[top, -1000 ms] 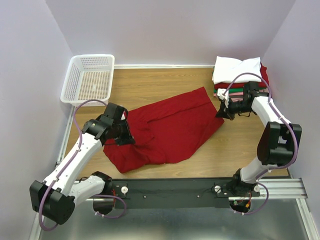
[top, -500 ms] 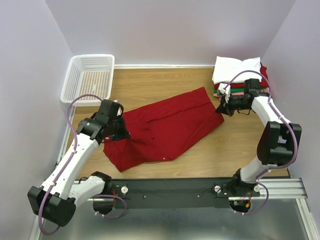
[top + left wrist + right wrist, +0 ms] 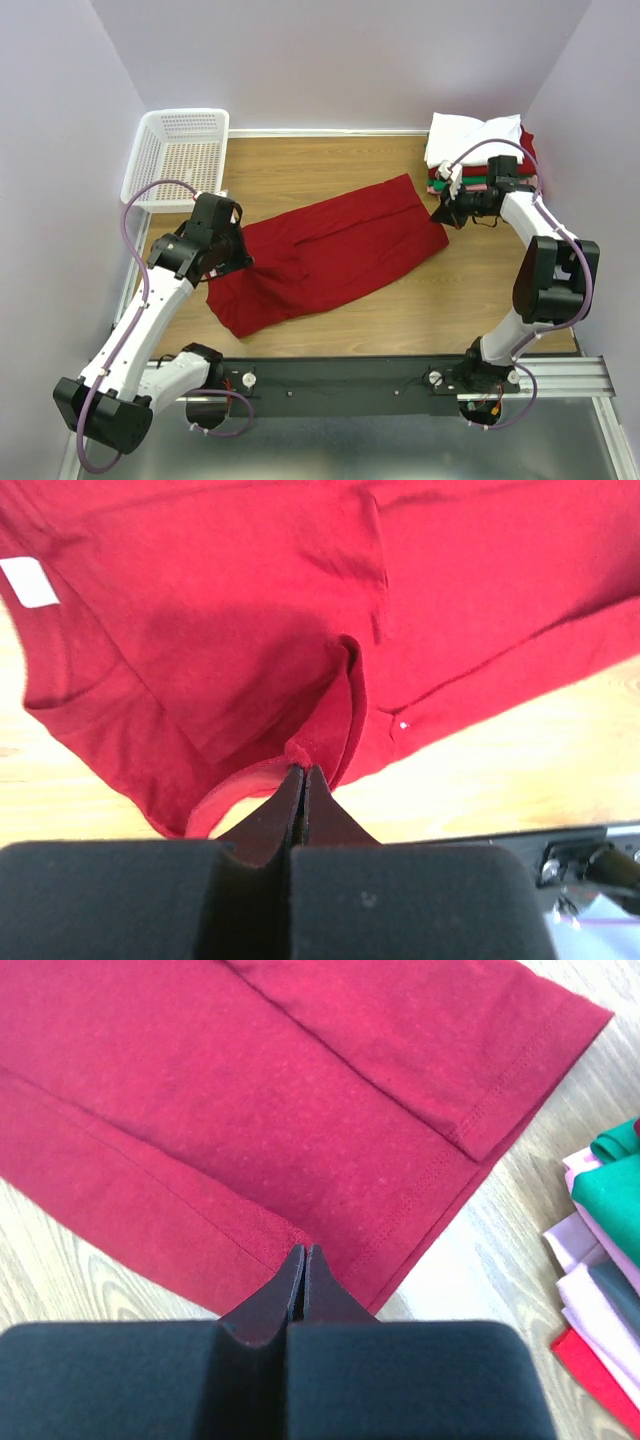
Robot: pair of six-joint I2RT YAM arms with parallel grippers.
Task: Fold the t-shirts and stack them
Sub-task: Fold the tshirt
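Observation:
A large dark red t-shirt lies slantwise across the wooden table, a white label showing at its collar end. My left gripper is shut on a bunched edge at the shirt's left end; in the left wrist view its tips pinch red cloth. At the right corner my right gripper is shut on a folded edge, the cloth caught at its tips. Folded t-shirts stand stacked at the back right: white on top, with dark red, green and pink layers under it.
A white mesh basket stands at the back left corner. Lilac walls close in the table on three sides. A black rail with the arm bases runs along the near edge.
Both grippers have moved toward the back of the table with the dark red shirt in them. The shirt now lies flatter, narrower and farther from the near edge.

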